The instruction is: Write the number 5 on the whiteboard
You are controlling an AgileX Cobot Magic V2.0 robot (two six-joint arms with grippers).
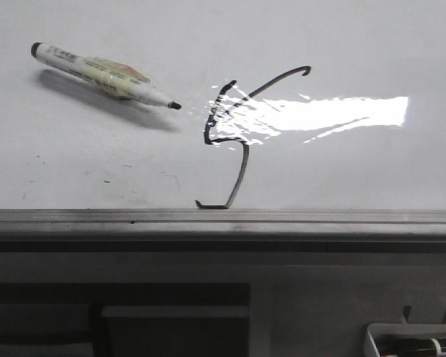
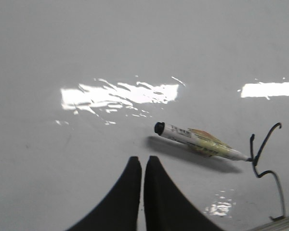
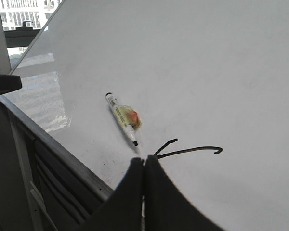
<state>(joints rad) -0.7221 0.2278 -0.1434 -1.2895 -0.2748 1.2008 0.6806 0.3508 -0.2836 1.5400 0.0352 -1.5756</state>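
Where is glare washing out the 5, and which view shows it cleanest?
Front view: a bright reflection covers the number 5 mid-stroke. Left wrist view: glare sits on the whiteboard away from the digit, so it reads cleanest. Right wrist view: the closed right gripper hides the lower part.

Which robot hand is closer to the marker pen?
Hard to tell. The left gripper is shut, apart from the marker. The right gripper is shut too, just short of the tip.

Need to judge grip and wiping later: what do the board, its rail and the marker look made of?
The board looks like a glossy coated white panel: it throws a hard bright glare. The rail looks like brushed grey metal, dull with fine streaks. The marker seems smooth white plastic with a black end cap and a printed, partly yellowed label; its tip material is too small to tell.
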